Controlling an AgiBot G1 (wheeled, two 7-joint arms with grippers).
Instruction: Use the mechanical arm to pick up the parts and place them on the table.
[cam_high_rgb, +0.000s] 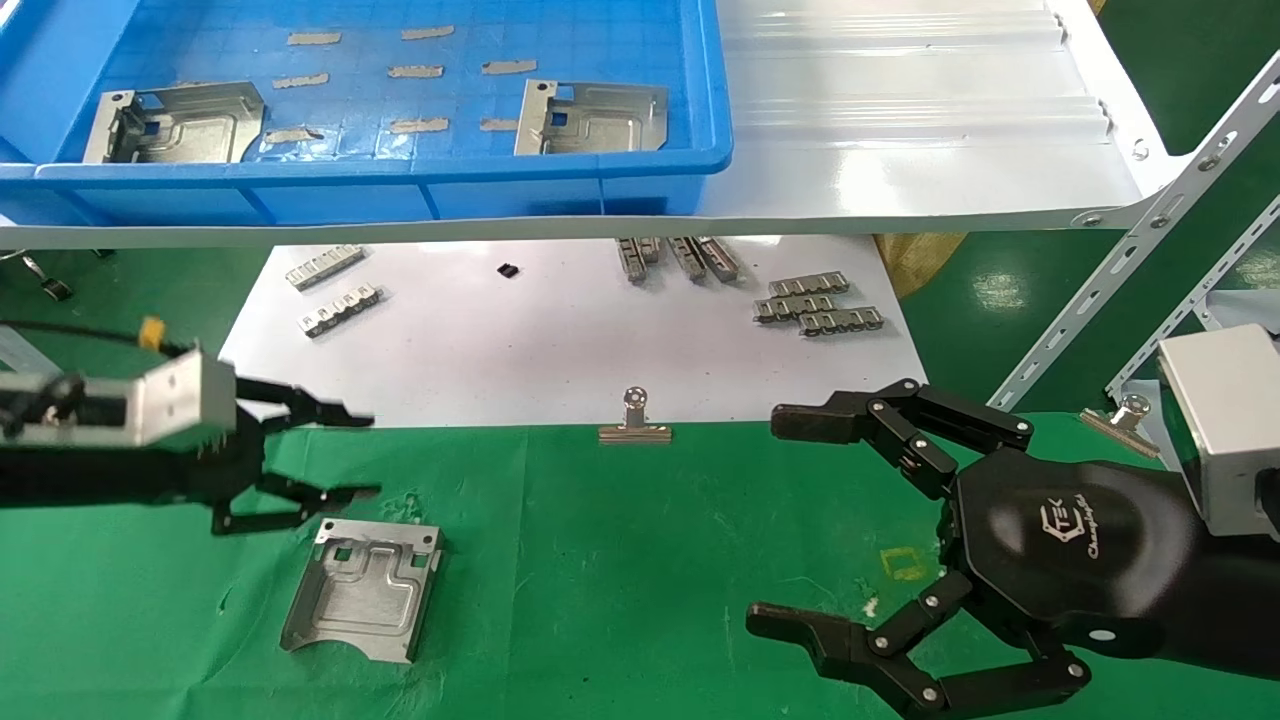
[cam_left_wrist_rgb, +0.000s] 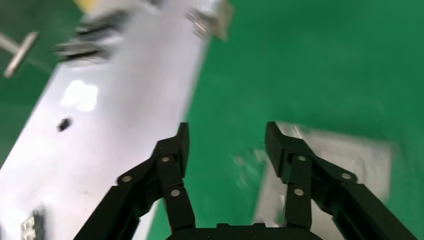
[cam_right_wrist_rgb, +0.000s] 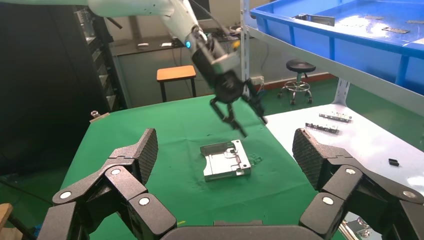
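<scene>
One silver-grey part (cam_high_rgb: 365, 588) lies flat on the green table (cam_high_rgb: 640, 560); it also shows in the wrist views (cam_left_wrist_rgb: 345, 165) (cam_right_wrist_rgb: 226, 161). Two more parts (cam_high_rgb: 180, 122) (cam_high_rgb: 592, 117) rest in the blue bin (cam_high_rgb: 400, 185) on the shelf. My left gripper (cam_high_rgb: 350, 455) (cam_left_wrist_rgb: 227, 137) hangs open and empty just above the far edge of the part on the cloth, and it appears from across the table in the right wrist view (cam_right_wrist_rgb: 235, 107). My right gripper (cam_high_rgb: 780, 520) (cam_right_wrist_rgb: 226, 147), a black fingered hand, stands open and empty over the cloth at the right.
A white sheet (cam_high_rgb: 560, 340) behind the cloth carries small notched strips (cam_high_rgb: 818, 305) and is held by a binder clip (cam_high_rgb: 634, 425). The glossy white shelf (cam_high_rgb: 900, 150) overhangs the back. A slotted metal brace (cam_high_rgb: 1150, 250) slants at the right.
</scene>
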